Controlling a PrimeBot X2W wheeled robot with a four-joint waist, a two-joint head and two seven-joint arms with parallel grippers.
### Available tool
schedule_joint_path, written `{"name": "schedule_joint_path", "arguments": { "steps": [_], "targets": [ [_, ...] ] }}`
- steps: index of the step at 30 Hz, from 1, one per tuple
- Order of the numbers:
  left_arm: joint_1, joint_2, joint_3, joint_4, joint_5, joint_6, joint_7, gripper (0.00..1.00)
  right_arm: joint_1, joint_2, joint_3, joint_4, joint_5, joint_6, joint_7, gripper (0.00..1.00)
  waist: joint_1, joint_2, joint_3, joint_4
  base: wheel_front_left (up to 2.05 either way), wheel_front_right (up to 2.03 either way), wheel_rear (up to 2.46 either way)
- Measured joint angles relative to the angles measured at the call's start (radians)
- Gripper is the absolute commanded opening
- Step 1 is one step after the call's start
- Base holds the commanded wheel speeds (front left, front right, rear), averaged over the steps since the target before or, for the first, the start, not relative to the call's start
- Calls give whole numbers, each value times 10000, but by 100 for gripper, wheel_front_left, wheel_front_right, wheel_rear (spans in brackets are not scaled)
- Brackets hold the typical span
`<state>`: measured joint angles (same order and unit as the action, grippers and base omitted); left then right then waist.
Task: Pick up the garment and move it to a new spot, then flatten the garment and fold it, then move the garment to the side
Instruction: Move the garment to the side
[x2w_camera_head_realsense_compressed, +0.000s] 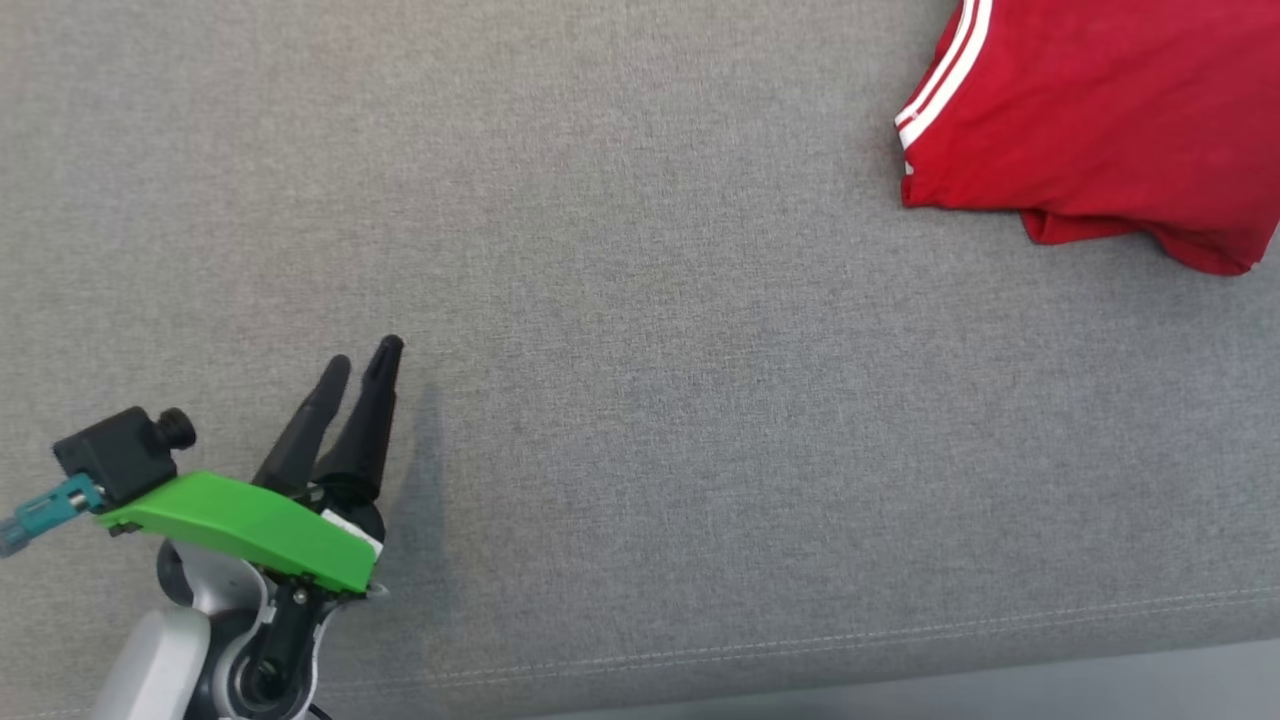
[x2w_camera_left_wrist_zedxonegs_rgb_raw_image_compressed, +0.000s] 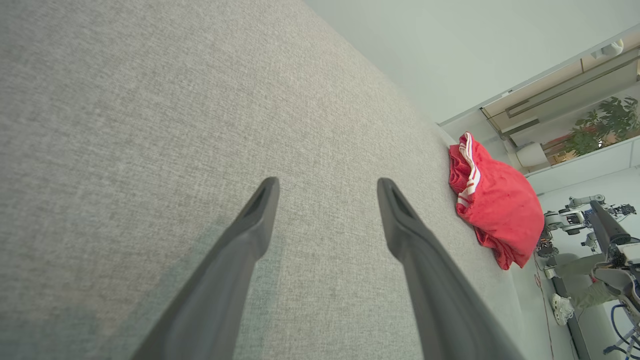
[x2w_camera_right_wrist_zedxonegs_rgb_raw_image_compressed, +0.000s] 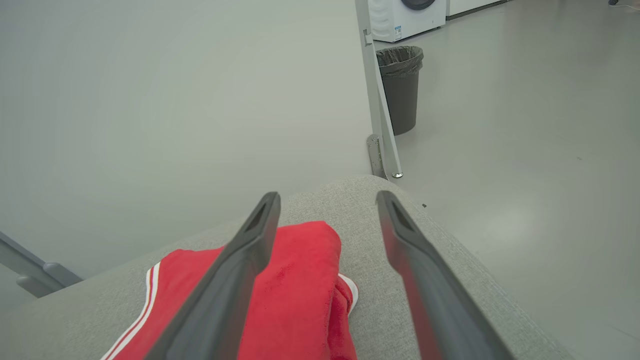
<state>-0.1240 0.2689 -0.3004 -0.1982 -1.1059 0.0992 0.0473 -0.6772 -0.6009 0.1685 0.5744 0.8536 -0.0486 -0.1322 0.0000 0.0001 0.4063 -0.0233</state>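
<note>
Red garment (x2w_camera_head_realsense_compressed: 1100, 120) lay at the far right of the grey cushion (x2w_camera_head_realsense_compressed: 640, 420)
It sat in a compact heap with white stripes along its left edge, touching neither gripper. The right gripper (x2w_camera_right_wrist_zedxonegs_rgb_raw_image_compressed: 327, 200) hung above it, fingers spread apart and empty. The left gripper (x2w_camera_head_realsense_compressed: 365, 356) sat well apart at the near left over bare fabric, fingers also parted, holding nothing

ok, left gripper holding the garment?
No: the left gripper is open over bare grey fabric, and the red garment lies apart from it.
</note>
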Motion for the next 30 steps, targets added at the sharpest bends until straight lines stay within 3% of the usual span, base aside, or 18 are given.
{"name": "schedule_joint_path", "arguments": {
  "steps": [5,10,21,30],
  "targets": [
    [15,-309,-324,288,-104,-169,-15,100,215,443,483,-167,-136,121,-6,100,0,-1,-532,142,0,0,0],
    [42,-491,-583,341,-151,-215,-13,100,652,872,683,-19,-102,-12,180,100,0,0,-942,463,0,0,0],
    [334,-510,-740,244,-142,-215,-8,100,690,878,203,347,44,-414,274,100,0,0,-1043,1605,0,0,0],
    [340,-219,-583,-142,33,-180,21,100,265,940,-290,606,337,-591,209,100,0,-1,-384,1956,0,0,0]
  ]
}}
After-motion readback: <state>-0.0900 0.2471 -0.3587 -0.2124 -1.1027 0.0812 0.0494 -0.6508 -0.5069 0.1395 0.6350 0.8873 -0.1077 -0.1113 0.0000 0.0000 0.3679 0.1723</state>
